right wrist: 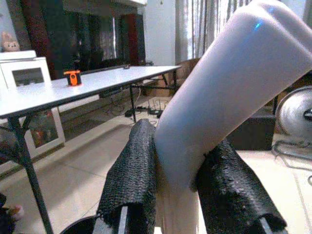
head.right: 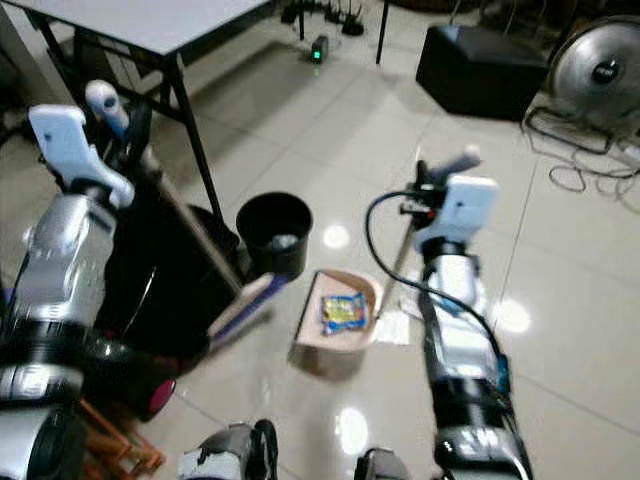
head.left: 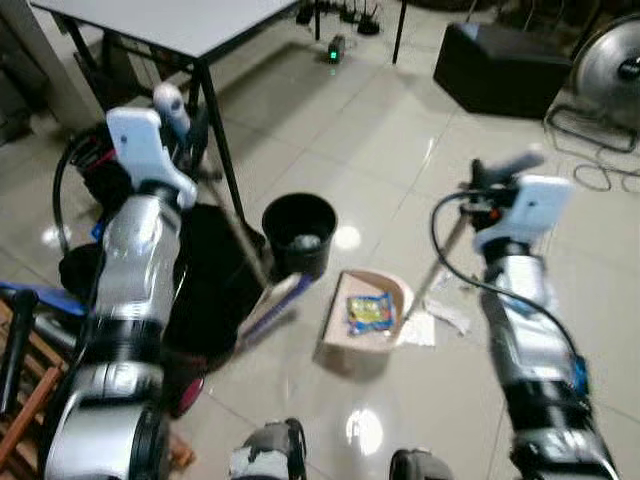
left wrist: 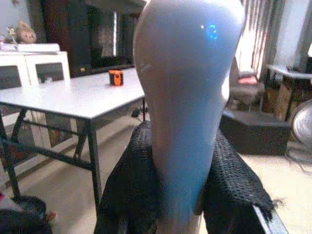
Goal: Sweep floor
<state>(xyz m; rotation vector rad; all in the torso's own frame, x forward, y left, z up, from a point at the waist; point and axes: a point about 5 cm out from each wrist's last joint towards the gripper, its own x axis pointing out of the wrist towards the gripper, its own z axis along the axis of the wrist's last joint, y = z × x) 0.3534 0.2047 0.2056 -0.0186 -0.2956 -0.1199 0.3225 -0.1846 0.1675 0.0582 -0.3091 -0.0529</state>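
Note:
My left gripper [head.left: 186,128] is shut on the broom's white handle top [left wrist: 187,92], its black fingers [left wrist: 131,190] pressed on both sides. The broom stick slants down to the broom head [head.left: 272,300], which rests on the floor beside a black bin [head.left: 298,235]. Held up at the right, my right gripper [head.left: 492,188] is shut on the dustpan's bent pale handle [right wrist: 214,112]. Its thin pole runs down to the beige dustpan [head.left: 385,290] just above the tiles. A yellow and blue packet [head.left: 370,312] lies inside it. White paper scraps [head.left: 440,318] lie just right of the pan.
A grey table [head.left: 190,25] on black legs stands at the back left, with a black bag [head.left: 210,285] under its corner. A black box [head.left: 500,65], a floor fan [head.left: 612,60] and loose cables [head.left: 600,175] sit at the back right. An orange object [right wrist: 72,77] rests on the table.

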